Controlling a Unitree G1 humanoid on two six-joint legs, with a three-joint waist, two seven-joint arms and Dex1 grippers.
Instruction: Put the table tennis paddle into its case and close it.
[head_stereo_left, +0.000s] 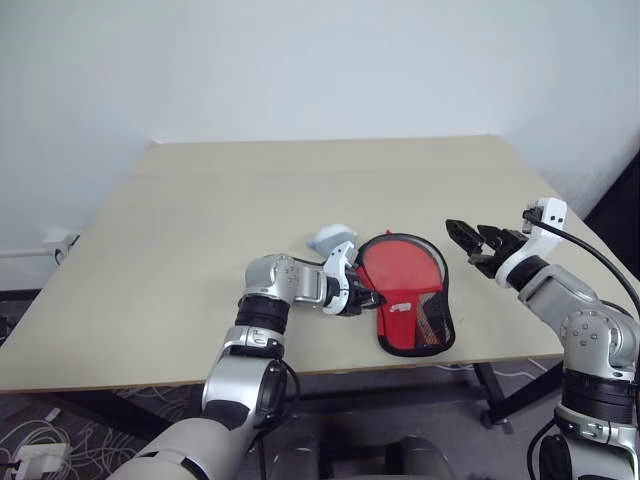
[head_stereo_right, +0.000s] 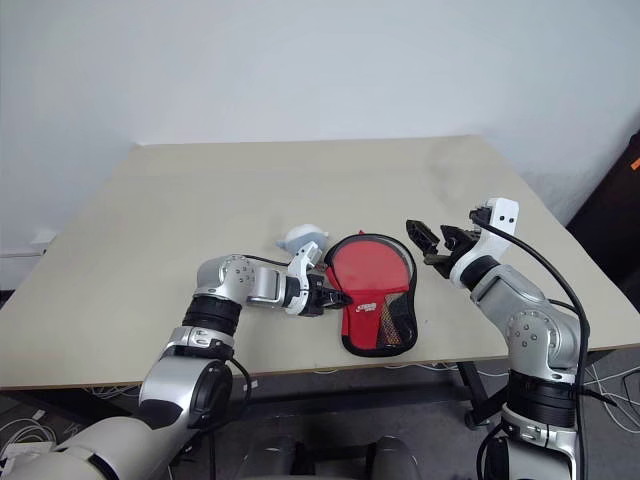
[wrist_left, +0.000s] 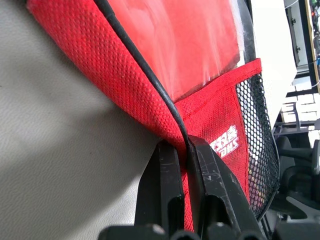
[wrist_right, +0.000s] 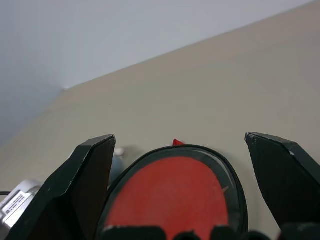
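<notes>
While the left gripper (head_stereo_left: 366, 297) is clamped on the black edging of the case (head_stereo_left: 412, 296), probably to hold it steady, the case lies near the table's (head_stereo_left: 200, 220) near edge. The red paddle (head_stereo_left: 400, 268) seems to sit inside, behind the clear window. The right gripper (head_stereo_left: 476, 243) hovers just right of the case with fingers wide apart, likely ready for the zipper.

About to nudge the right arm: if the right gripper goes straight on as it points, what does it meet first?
Probably nothing: the open right gripper points across, above the case.
</notes>
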